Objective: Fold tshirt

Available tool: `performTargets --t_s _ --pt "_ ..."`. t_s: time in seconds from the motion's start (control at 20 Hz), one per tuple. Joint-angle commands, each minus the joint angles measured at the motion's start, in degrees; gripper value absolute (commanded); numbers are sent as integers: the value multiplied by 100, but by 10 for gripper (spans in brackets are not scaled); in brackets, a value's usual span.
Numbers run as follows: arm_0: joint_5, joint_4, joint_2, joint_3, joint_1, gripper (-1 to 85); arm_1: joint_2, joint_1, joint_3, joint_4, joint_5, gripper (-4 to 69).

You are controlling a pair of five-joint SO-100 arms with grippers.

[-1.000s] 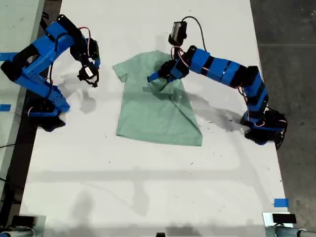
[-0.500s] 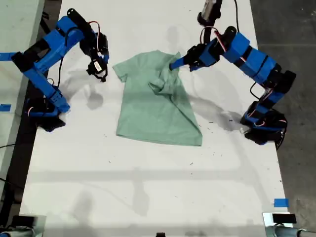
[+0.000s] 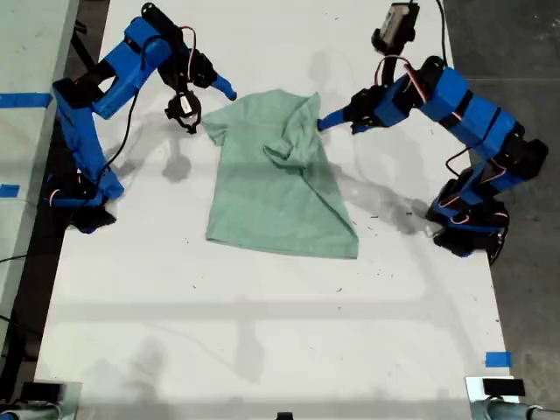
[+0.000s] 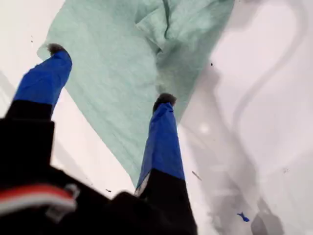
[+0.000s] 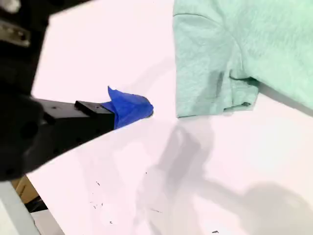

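One sleeve folded in, other sleeve next.

tshirt flat mid-table, one side bunched over the chest. My first gripper spread apart above it, holding nothing. My second gripper beside the free sleeve; jaw state impossible to tell. Needs to pinch that sleeve.

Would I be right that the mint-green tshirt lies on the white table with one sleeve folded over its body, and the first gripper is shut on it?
Not quite: my first gripper is open above the tshirt, as the first wrist view shows.
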Motion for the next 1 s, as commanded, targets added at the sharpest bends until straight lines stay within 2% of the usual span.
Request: performTargets --t_s 0.0,0.1,0.5,0.65,0.7,0.8,0.95 --pt "79 88 -176 -352 -193 376 457 -53 0 -176 70 310" --pt "97 18 -431 -211 -264 378 492 -62 18 -185 70 309" --pt "606 -1151 -2206 -149 -686 356 738 -132 176 -114 97 305" --pt "606 -1371 -2821 -202 -756 346 984 -88 466 -141 114 305" --pt "624 -1345 -2909 -264 -756 279 1063 -53 562 -158 114 305" --pt "686 -1354 -2812 -272 -729 1 1169 26 721 -229 79 303" --pt "677 -1318 -2610 -290 -642 0 1195 70 817 -316 62 299"
